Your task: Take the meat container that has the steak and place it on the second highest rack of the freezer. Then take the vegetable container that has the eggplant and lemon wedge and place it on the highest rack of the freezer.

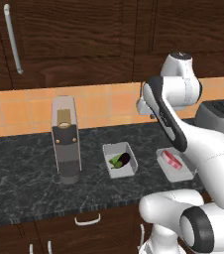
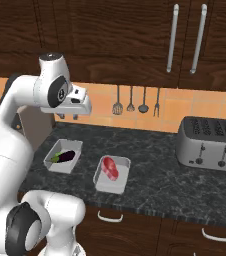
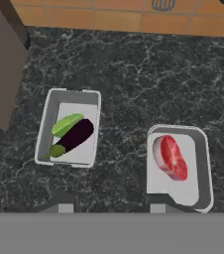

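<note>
Two grey-white trays lie side by side on the dark stone counter. The meat container (image 1: 181, 173) (image 2: 99, 185) (image 3: 203, 163) holds the red steak (image 1: 172, 158) (image 2: 110, 168) (image 3: 171, 156). Left of it, the vegetable container (image 1: 118, 147) (image 2: 60, 167) (image 3: 47, 124) holds the dark eggplant (image 1: 124, 158) (image 2: 65, 157) (image 3: 74, 136) and the green-yellow lemon wedge (image 3: 67, 124). My gripper (image 1: 151, 116) (image 2: 67, 116) (image 3: 111, 206) hangs well above both trays, pointing down, open with nothing between its fingers. The freezer is out of view.
A tall grey coffee machine (image 1: 67, 144) stands left of the trays. A silver toaster (image 2: 207, 142) sits at the right by the wall. Utensils (image 2: 130, 102) hang on the orange tiles. Dark wall cabinets overhang the counter (image 2: 155, 165).
</note>
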Controlling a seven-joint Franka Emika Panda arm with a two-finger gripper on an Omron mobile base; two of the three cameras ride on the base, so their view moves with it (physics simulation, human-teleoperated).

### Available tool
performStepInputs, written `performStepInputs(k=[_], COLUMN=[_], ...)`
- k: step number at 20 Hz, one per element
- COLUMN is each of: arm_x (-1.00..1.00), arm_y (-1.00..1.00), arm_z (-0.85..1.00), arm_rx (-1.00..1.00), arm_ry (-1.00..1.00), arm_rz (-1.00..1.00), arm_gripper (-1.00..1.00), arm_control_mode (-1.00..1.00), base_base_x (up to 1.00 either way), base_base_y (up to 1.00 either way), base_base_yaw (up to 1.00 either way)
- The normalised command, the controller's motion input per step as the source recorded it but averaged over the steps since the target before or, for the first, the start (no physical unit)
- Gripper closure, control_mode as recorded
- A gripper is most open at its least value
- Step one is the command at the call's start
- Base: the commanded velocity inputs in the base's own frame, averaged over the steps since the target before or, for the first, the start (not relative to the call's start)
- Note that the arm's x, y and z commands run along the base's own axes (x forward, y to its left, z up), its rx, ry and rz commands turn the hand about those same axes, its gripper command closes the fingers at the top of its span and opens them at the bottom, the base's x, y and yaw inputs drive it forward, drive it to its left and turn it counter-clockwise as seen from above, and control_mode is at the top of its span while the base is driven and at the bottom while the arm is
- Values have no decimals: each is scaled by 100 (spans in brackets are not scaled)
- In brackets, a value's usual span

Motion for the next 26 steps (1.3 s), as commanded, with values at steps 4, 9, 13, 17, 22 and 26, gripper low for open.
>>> performStepInputs(k=[4, 9, 13, 17, 22, 26], arm_x=[-26, -61, -58, -52, -62, -32], arm_y=[-5, -34, -73, -70, -51, -47], arm_z=[-4, -18, -28, -51, -72, -58], arm_rx=[19, 31, 18, 6, 2, 1], arm_ry=[0, 6, 26, 31, 30, 28], arm_rz=[-21, -61, -52, -48, -48, -35], arm_gripper=[-100, -100, -100, -100, -100, -100], arm_control_mode=[-100, -100, -100, -100, -100, -100], base_base_x=[0, 0, 0, 0, 0, 0], base_base_y=[0, 0, 0, 0, 0, 0], base_base_yaw=[0, 0, 0, 0, 0, 0])
